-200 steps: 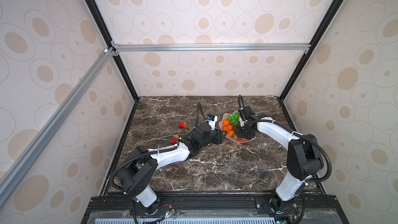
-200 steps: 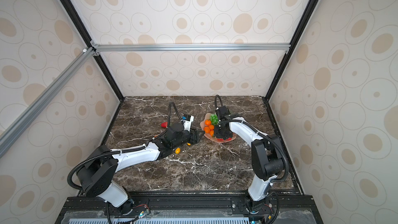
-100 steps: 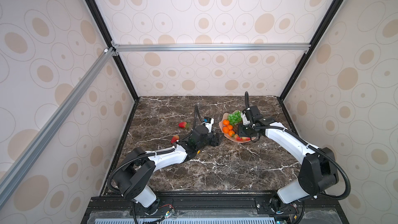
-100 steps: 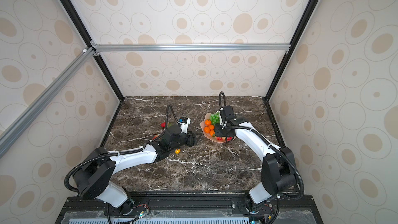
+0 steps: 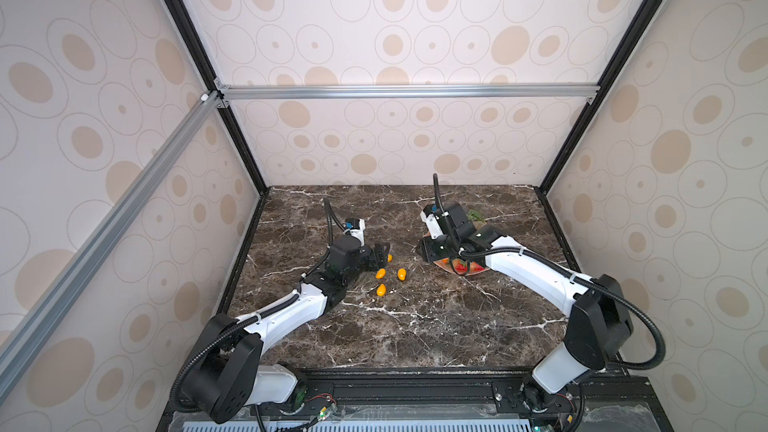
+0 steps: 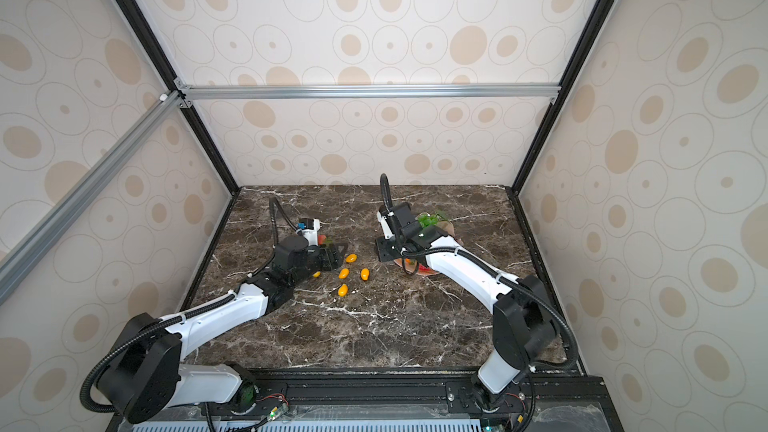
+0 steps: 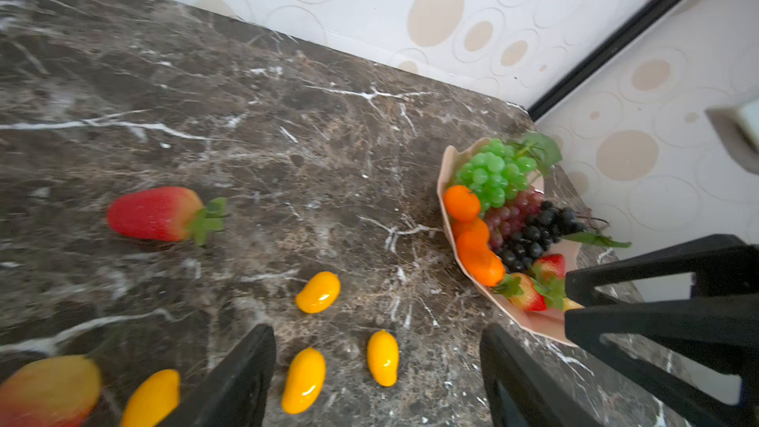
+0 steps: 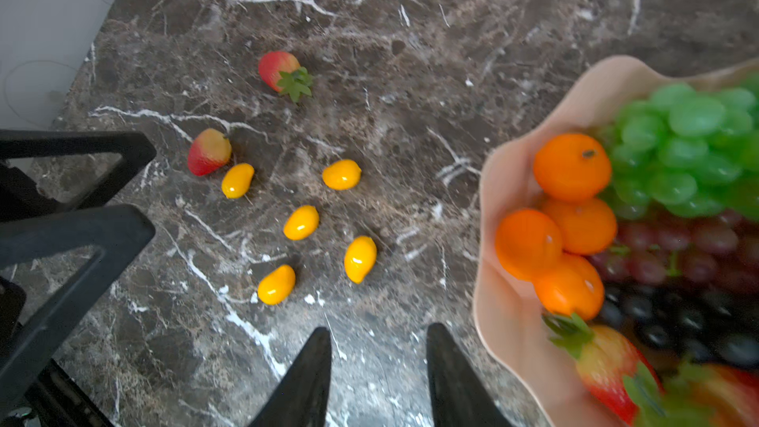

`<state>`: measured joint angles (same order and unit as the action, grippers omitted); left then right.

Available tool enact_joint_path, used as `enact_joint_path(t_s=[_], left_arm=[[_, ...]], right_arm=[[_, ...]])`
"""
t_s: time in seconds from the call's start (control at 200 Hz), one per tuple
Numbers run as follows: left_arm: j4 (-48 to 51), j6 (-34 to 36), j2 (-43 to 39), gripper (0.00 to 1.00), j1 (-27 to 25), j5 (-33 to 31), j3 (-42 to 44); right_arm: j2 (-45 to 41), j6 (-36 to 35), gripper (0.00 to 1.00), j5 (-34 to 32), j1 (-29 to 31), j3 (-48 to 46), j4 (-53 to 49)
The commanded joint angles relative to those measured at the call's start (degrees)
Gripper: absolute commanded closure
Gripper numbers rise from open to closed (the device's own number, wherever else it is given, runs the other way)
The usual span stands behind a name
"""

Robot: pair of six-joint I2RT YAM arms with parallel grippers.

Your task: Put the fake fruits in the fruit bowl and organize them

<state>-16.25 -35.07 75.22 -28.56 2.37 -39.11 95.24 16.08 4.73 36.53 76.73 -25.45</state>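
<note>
Bowl point(image 7: 530, 322): on the right rear of the table point(image 5: 415, 326), partly under my right arm in both top views. Contents, rear to front: green grapes point(image 7: 493, 174), red-purple grapes point(image 7: 511, 215), black grapes point(image 7: 534, 236) and 3 strawberries point(image 7: 523, 295). I count 4 tangerines point(image 8: 572, 166) lining the rim on the side toward the table's middle.

Outside the bowl, 5 kumquats point(image 8: 301, 222) lie in a loose cluster on the marble to its left. A loose strawberry and a red-yellow fruit lie beyond them, the second just beside a kumquat.

Left gripper point(image 7: 376, 330): I see its jaws spread wide and empty, well above the table near the kumquats. Right gripper point(image 8: 378, 332): jaws partly apart with nothing between them, just beside the bowl's left rim and facing the kumquats.
</note>
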Motion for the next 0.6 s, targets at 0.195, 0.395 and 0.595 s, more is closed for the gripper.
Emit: enact_joint_path(t_s=[0.195,0.395,0.595], left_arm=[[0.51,-4.16,-4.24,0.22,9.97,7.81,5.44],[-4.59,-7.02,-4.36,0.22,15.75,13.8,8.46],[-7.67,-8.66,-2.83,0.22,20.34,18.01,9.56]], right_arm=[[18.47,-7.57,0.57,8.23,1.93,16.53,0.9],[30.53,-7.68,0.57,14.23,1.82,29.61,-1.93],[40.62,-7.16,0.58,18.17,1.72,41.97,-4.6]])
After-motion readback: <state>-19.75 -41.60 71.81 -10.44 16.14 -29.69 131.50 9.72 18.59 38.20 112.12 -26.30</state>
